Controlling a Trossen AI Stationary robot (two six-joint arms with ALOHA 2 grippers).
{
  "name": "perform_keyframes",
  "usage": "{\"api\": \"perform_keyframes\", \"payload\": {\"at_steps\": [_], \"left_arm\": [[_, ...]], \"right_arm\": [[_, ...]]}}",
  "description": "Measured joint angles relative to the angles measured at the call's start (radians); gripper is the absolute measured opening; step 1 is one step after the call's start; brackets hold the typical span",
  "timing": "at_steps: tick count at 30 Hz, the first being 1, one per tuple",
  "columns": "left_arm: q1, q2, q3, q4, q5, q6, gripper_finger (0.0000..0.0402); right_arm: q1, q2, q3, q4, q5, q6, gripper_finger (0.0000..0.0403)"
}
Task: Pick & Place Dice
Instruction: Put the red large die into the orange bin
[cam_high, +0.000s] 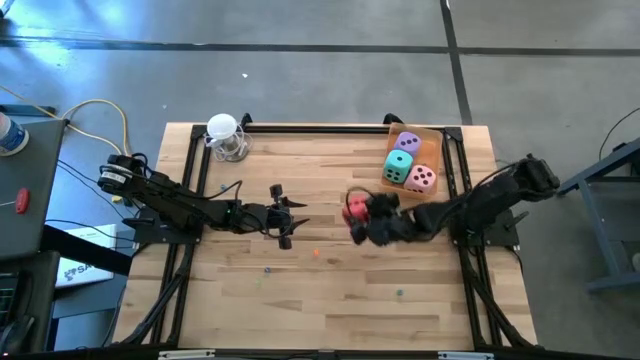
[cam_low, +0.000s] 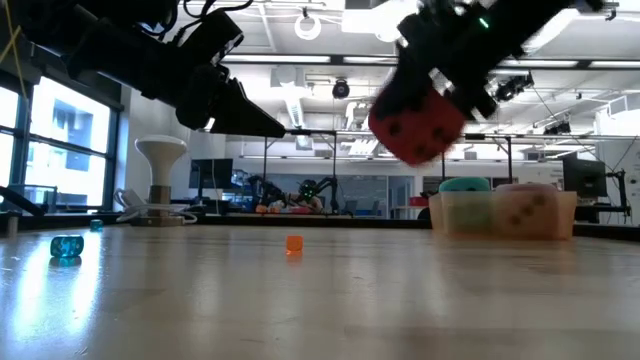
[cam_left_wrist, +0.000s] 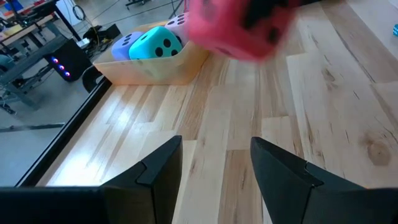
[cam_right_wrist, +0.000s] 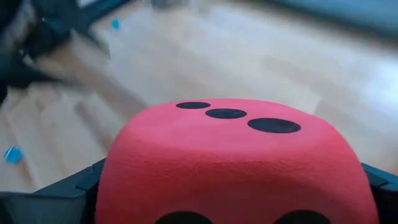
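Note:
The red die (cam_right_wrist: 230, 162) hangs above the middle of the table, with my right gripper (cam_high: 360, 214) shut on it; it also shows as the red die (cam_low: 418, 125) in the low view. The purple die (cam_high: 408, 142), the mint green die (cam_high: 399, 165) and the pink die (cam_high: 423, 178) sit in a tan tray (cam_high: 441, 134) at the far right. My left gripper (cam_left_wrist: 217, 168) stands open left of centre, above the wood, pointing at the red die (cam_left_wrist: 239, 28), with nothing between its fingers. My right gripper pinches the red die by two opposite sides (cam_right_wrist: 109, 186), one finger (cam_right_wrist: 84, 183) on each. The fingers reach in from the table's right side, slanting down. The die is lifted clear of the table and sits tilted (cam_low: 418, 125) in the hold.
A white round-topped object (cam_high: 225, 135) stands at the far left. Small beads lie scattered on the wood, among them an orange bead (cam_low: 293, 244) and a blue bead (cam_low: 67, 246). Black frame rails (cam_high: 186, 290) run along the table's sides.

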Motion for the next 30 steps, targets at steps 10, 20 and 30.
{"api": "perform_keyframes", "payload": {"at_steps": [10,20,30], "left_arm": [[0.000,0.000,0.000,0.000,0.000,0.003,0.0182],[0.000,0.000,0.000,0.001,-0.001,0.056,0.0182],[0.000,0.000,0.000,-0.002,-0.001,0.055,0.0182]], "right_arm": [[-0.132,-0.107,0.360,-0.607,0.120,-0.172,0.0366],[-0.357,-0.147,0.439,-1.348,0.114,0.380,0.0367],[-0.687,-0.125,0.439,-1.282,0.036,0.274,0.0371]]}}
